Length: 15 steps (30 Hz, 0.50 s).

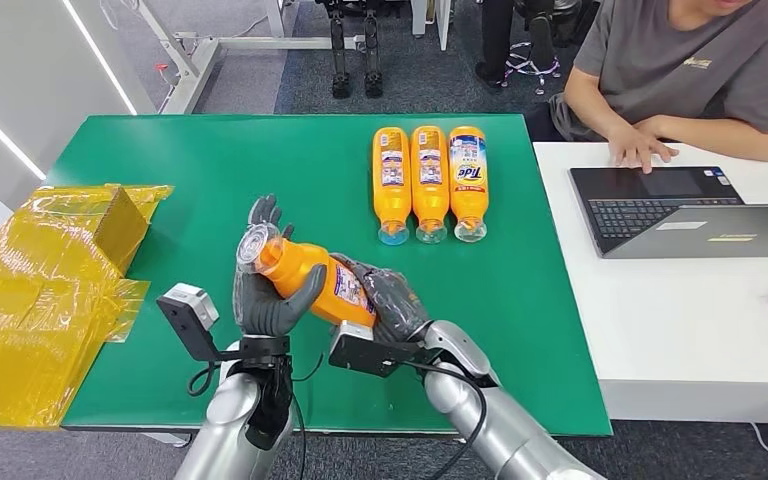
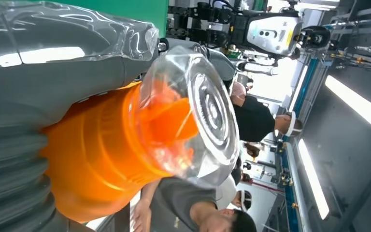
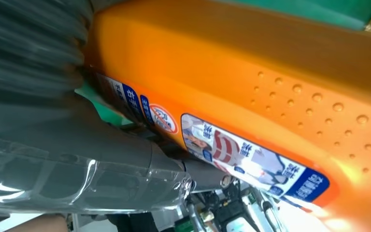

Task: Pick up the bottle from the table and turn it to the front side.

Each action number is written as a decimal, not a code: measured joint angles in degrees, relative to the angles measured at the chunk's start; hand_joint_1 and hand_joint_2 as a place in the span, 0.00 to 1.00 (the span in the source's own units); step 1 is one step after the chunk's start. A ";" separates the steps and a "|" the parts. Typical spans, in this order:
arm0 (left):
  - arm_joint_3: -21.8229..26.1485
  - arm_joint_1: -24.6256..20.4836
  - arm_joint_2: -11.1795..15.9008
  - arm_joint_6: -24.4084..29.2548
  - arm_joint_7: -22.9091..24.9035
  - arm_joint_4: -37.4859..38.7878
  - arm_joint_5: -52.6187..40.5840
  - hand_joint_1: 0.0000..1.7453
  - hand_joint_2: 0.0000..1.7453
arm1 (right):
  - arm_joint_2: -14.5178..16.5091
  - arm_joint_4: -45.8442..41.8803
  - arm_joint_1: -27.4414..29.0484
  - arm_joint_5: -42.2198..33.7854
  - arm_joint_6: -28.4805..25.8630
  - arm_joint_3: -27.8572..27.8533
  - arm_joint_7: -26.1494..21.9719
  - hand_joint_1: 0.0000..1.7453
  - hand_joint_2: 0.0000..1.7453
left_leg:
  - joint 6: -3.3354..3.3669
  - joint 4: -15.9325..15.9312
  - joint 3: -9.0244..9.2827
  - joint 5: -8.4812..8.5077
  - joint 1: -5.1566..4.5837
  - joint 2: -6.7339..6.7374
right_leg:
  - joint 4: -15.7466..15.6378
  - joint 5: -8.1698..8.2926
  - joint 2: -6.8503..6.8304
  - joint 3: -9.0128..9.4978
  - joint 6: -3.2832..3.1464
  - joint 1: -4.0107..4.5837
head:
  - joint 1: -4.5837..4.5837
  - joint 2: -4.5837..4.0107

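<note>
The right hand's fingers (image 1: pixel 300 295) wrap the tilted orange bottle (image 1: pixel 310 275).

"tide" on the rightmost lying bottle's label (image 1: pixel 469 172), other labels unreadable

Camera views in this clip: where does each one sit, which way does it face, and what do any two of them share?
Head view: high on the robot, looking forward and down at the green table; both silver arms rise from below, left hand and right hand holding the orange bottle.
Left wrist view: behind the left hand, facing the bottle's clear cap and the room beyond.
Right wrist view: behind the right hand, close on the bottle's label.
Shared: all three show the held bottle.
</note>
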 joint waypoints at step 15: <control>0.21 -2.08 -0.02 0.08 -0.01 2.16 -0.04 0.71 1.00 | 0.71 1.67 -0.82 -0.11 1.54 0.52 -1.90 1.00 1.00 | -0.02 0.00 0.00 0.01 0.00 0.01 | 0.00 0.01 0.01 -0.03 -0.01 0.00 | 0.00 0.00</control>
